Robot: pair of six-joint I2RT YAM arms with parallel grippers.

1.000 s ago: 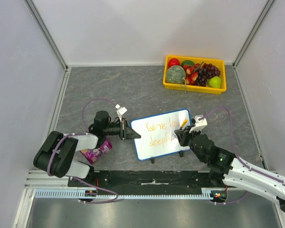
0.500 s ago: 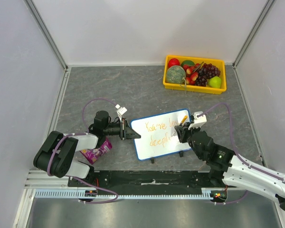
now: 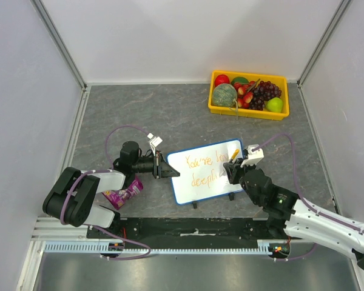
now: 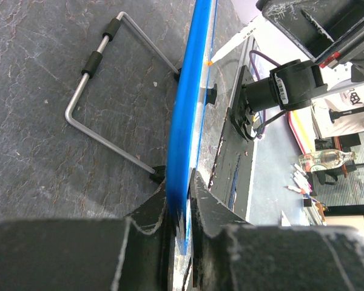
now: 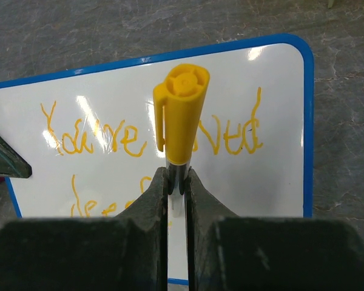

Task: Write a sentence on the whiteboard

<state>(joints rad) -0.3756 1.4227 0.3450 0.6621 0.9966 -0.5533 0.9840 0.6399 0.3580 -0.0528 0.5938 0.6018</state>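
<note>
Grey tabletop (image 3: 158, 109) carries the whiteboard (image 3: 185, 185) near its 6 o'clock edge, propped at a slant for writing. On it the sentence (image 3: 200, 162) reads roughly "You're loved deeply", though the marker (image 5: 181, 115) hides the last letters. At its 9 o'clock edge the left gripper (image 4: 181, 203) pinches the blue frame, steadying it against pen pressure. At 3 o'clock the right gripper (image 5: 176, 182) clamps the marker, tip probably on the second line. Well apart at 1 o'clock sits the fruit tray (image 3: 246, 113).
</note>
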